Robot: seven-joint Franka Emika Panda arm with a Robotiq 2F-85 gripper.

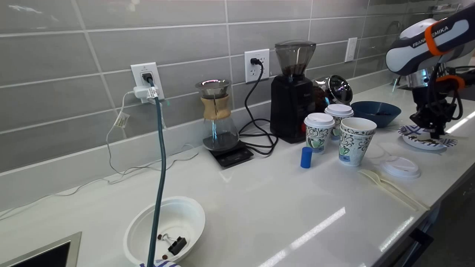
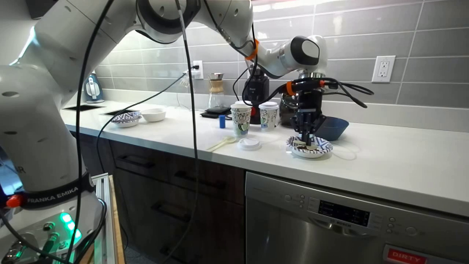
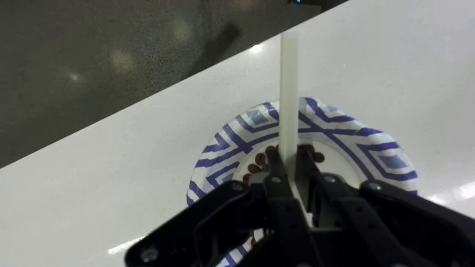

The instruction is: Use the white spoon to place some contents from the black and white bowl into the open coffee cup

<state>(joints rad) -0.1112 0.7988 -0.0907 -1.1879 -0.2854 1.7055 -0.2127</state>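
My black two-finger gripper [image 3: 292, 163] was clamped on the narrow handle of the white plastic spoon [image 3: 288, 92], low over the shallow white paper bowl [image 3: 386, 163] with a blue-patterned rim. Brown coffee beans [image 3: 260, 159] lay on the bowl's floor. The handle stuck out past the rim toward the front edge of the white counter [image 3: 130, 148]; my own mechanism masked the scoop end in the wrist view, so I could not tell whether it carried anything. Step, in my judgement: scooping.

The lidless patterned paper coffee cup [image 1: 355, 144], the target, stood upright, apart from the bowl, with a round white plastic lid [image 1: 400, 167] near it.

Failure modes foreseen:
(a) Spoon pivoting in the pinch; cause, a slim handle with little to resist side load from beans or bowl.
(b) Bowl skidding or tipping; cause, pressing too hard on what was probably light paper.
(c) Beans rolling off on the way; cause, a tilted or jerky lift.
(d) Cup toppled; cause, the protruding handle swinging into it.
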